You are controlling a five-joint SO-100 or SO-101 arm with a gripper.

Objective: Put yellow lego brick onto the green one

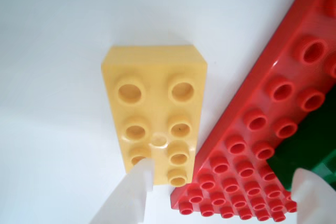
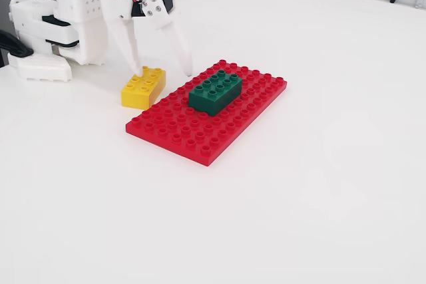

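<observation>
The gripper (image 2: 164, 71) hangs with its two white fingers spread wide and pointing down, holding nothing. In the fixed view the left finger (image 2: 131, 48) comes down onto the far end of the yellow brick (image 2: 144, 87), its tip at the studs there, while the right finger (image 2: 178, 48) ends over the far left edge of the red baseplate (image 2: 200, 134), between the yellow brick and the green brick (image 2: 215, 93). In the wrist view the same spread shows: one finger (image 1: 128, 198) rises from the bottom edge over the near studs of the yellow brick (image 1: 155, 111), and the other (image 1: 315, 198) sits at the lower right corner over the baseplate (image 1: 252, 161), next to the green brick (image 1: 310, 145); whether either tip actually touches anything cannot be told. The yellow brick lies studs up on the white table (image 2: 319, 184), just left of the baseplate and close to its edge, its long side running roughly along that edge. The green brick stands studs up on the baseplate, toward its far half, with red studs bare around it. The baseplate lies flat near the middle of the table. The white arm base (image 2: 53, 24) stands at the far left.
</observation>
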